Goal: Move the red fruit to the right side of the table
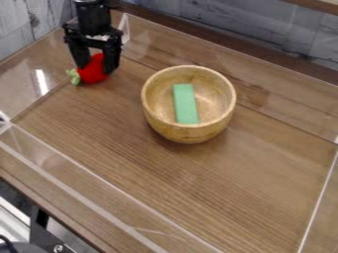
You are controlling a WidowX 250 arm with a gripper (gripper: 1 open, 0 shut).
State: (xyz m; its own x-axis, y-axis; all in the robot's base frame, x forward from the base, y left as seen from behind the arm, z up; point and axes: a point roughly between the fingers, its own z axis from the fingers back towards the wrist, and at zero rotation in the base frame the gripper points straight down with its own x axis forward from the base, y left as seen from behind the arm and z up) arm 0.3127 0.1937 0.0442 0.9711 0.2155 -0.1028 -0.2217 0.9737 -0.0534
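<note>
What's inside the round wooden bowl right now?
A flat green rectangular block lies inside the round wooden bowl, lengthwise on its bottom. Nothing else shows in it; the patch of bowl bottom under the block is covered.

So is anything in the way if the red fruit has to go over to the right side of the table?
Yes. The wooden bowl with the green block inside sits mid-table, right of the red fruit. Nothing separates the gripper from the fruit: its open jaws stand on either side of it.
</note>
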